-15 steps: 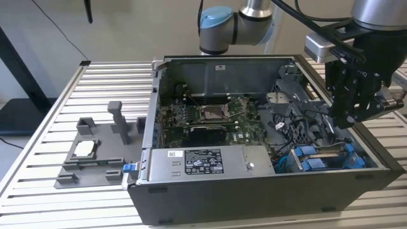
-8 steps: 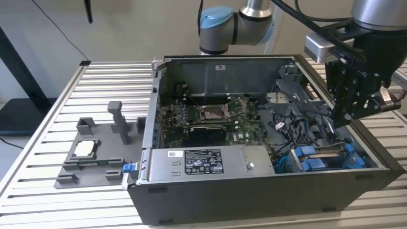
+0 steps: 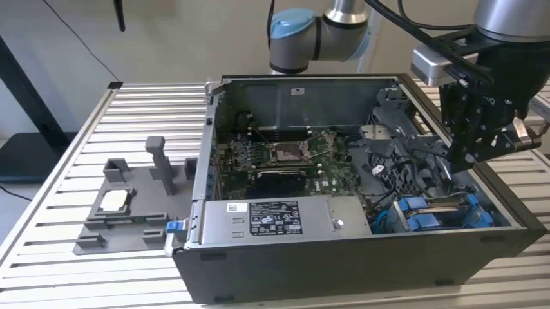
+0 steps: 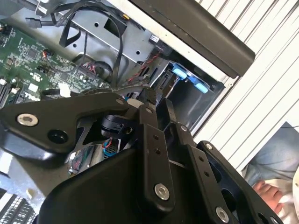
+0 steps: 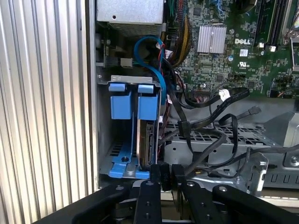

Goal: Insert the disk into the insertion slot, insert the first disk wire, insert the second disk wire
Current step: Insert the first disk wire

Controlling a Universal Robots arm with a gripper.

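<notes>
Already the blue-framed disk (image 5: 148, 142) sits slotted, edge-on.

A black sticker (image 3: 273, 217) with white print and small symbols sits on the grey power supply box (image 3: 344, 215), well away from the gripper (image 3: 481, 151); its lines are too small to read. In the first wrist view, a white logo (image 5: 241, 41) is printed on the green circuit board (image 5: 219, 70) beside the silver heat sink (image 5: 211, 38), far from the gripper. Nearer the gripper, a white tag (image 5: 224, 94) on a black cable (image 5: 201, 103) carries unreadable print.

Looking down from a way off on the whole computer case (image 3: 344, 264) in the exterior view, and from close by, in both wrist views, into its four o'clock corner with the insertion slot (image 3: 440, 212) (image 4: 184, 86) (image 5: 122, 140).
</notes>
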